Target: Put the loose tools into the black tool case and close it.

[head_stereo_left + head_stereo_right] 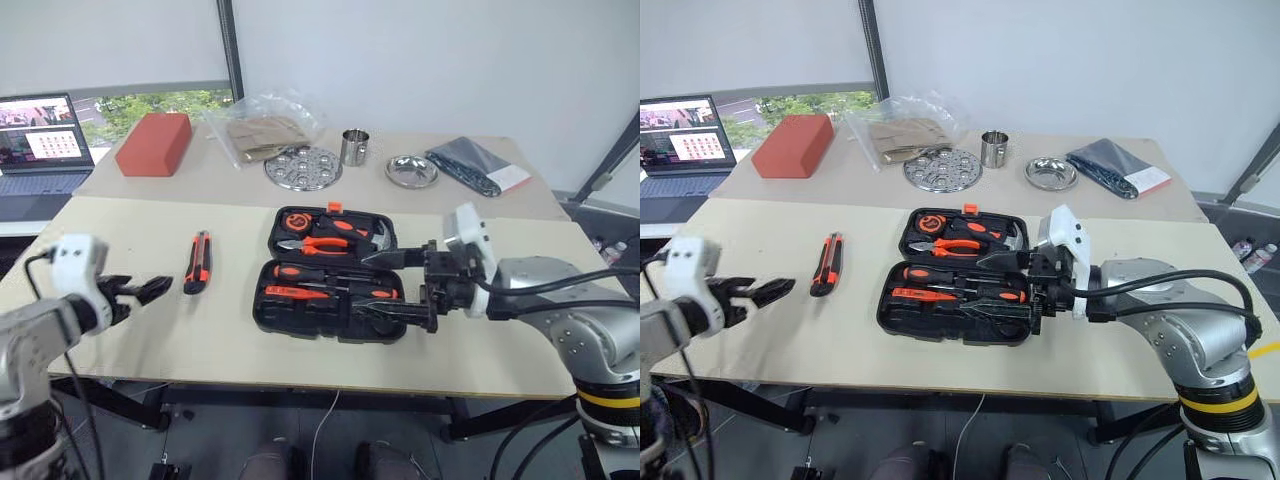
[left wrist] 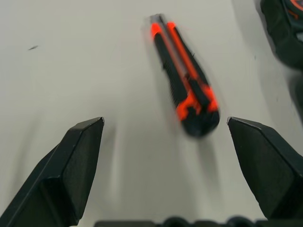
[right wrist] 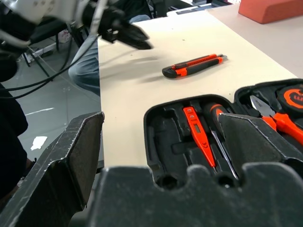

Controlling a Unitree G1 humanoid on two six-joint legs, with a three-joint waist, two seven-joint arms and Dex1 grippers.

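The utility knife (image 1: 198, 262) lies flat on the table (image 1: 150, 340), well left of the open black tool case (image 1: 325, 285), and is the 1 tool outside it. The left gripper (image 1: 140, 291) hovers near it, fingers spread wide and empty. The right gripper (image 1: 1015, 290) hangs over the case, also wide and empty. The knife is slim and low, so a shallow pinch could skid it away. The empty recess looks knife-shaped, though that is hard to tell; a skewed drop would block the lid.

At the centre of your frame the open tool case (image 1: 330, 272) lies on the table (image 1: 230, 350); the utility knife (image 1: 198, 261) lies to its left, well apart.
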